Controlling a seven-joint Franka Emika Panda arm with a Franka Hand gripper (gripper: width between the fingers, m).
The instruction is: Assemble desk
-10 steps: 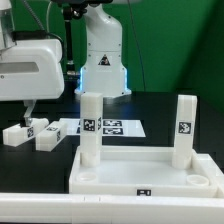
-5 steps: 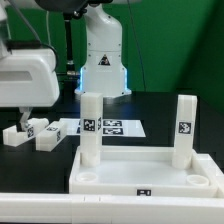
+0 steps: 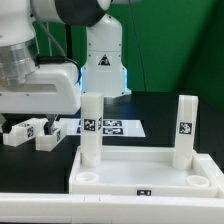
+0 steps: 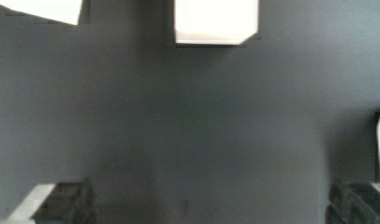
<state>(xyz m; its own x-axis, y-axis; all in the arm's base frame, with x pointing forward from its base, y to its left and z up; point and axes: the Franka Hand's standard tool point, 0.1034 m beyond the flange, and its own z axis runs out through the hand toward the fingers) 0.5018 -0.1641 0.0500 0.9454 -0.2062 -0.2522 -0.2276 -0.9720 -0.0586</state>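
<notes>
Partly, the white arm (image 3: 40,85) hid loose white block legs (image 3: 45,138). The rimmed white plastic tabletop (image 3: 150,180) held two upright legs (image 3: 91,125); the gripper (image 4: 205,205) gaped wide, empty.

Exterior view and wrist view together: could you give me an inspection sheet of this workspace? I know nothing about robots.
surface: black table, matte.
job's things: tabletop with two upright legs in its rear corners; loose legs lying at the exterior view's left.
clutter: only the marker board, flat behind the tabletop.
grippers: gripper open, nothing between its fingers.
cables: a thin black one before the backdrop, a grey one along the arm.
surroundings: green backdrop, white robot base.
</notes>
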